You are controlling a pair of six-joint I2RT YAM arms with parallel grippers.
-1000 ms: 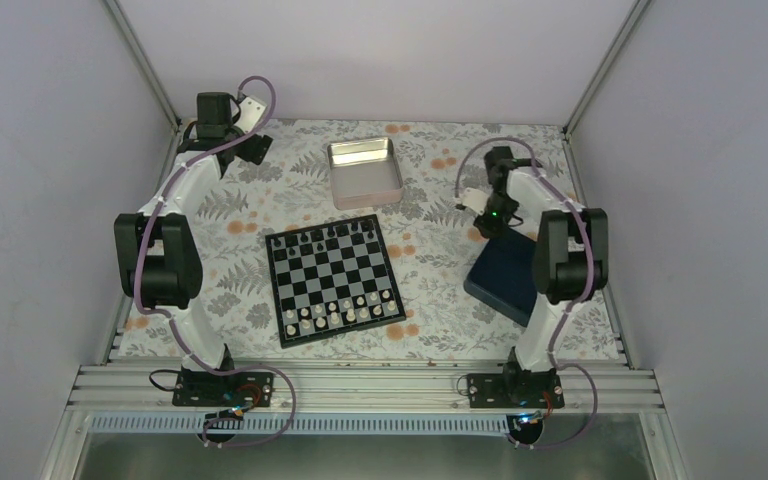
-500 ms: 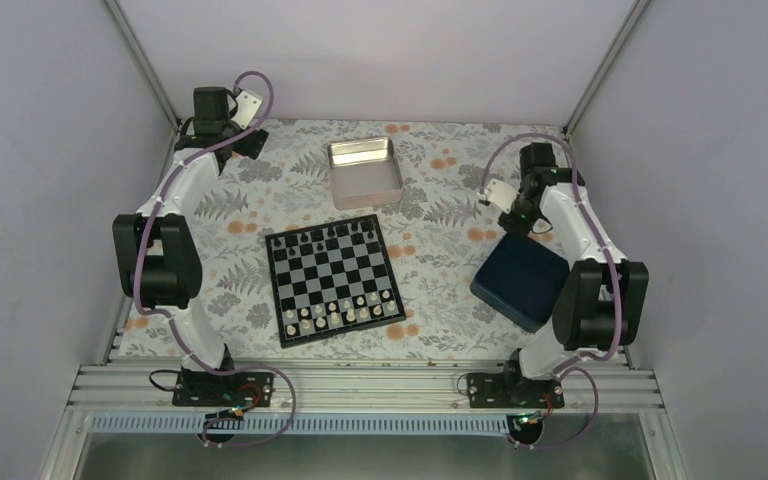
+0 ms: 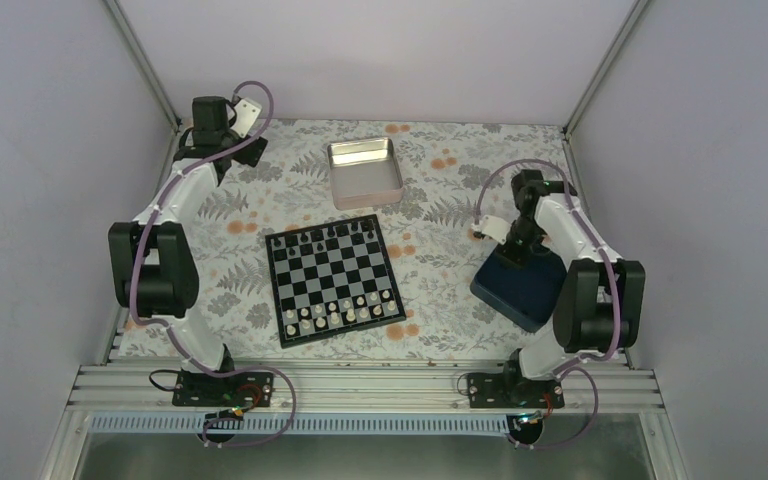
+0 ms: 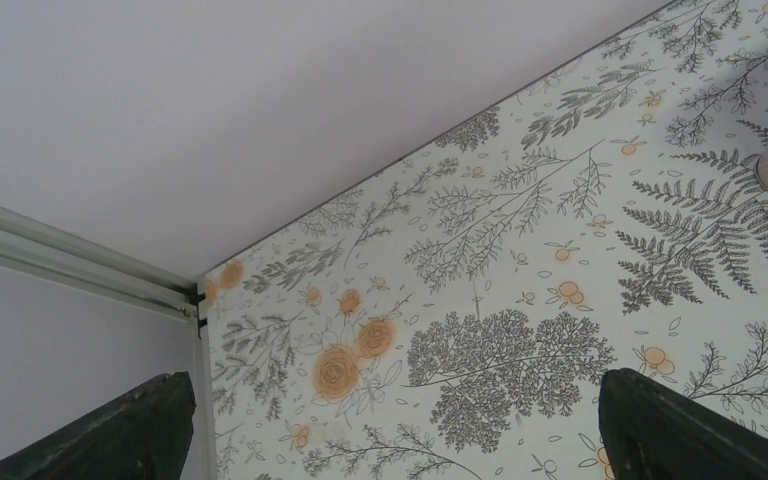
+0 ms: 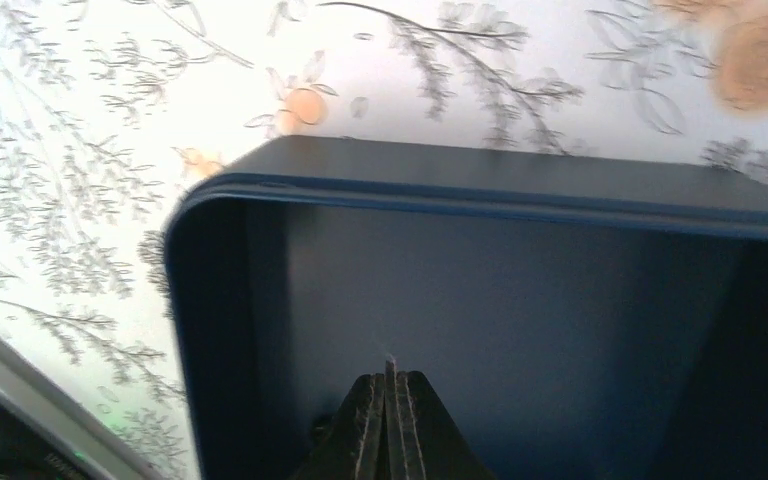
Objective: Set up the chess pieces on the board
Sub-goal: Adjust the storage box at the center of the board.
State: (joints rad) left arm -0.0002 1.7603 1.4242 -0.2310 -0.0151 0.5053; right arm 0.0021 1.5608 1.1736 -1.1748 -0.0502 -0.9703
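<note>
Partly done, by the look of it. The board [image 3: 332, 272] sits mid-frame in the top view, with the cream-white chessmen [image 3: 345, 312] filling its two lower rows. The black chess pieces [image 3: 325, 236] make a line along its upper edge. The row just below them looks mostly bare, so black men are probably left to place; they are too small to count. The right gripper [image 5: 388, 400] is at the right of the frame, down inside the navy box [image 3: 520, 285], with its fingers pinched fully together. The wrist view shows the dark box and some of the table around it, and I can't tell if a piece is caught between them. The left gripper [image 4: 395, 385] is parked at the upper left corner over the floral table [image 3: 440, 330], fingers spread wide and holding nothing. The metal tin [image 3: 364, 172] lies above the board, apart from it. Nothing blocks the route from box to board.
</note>
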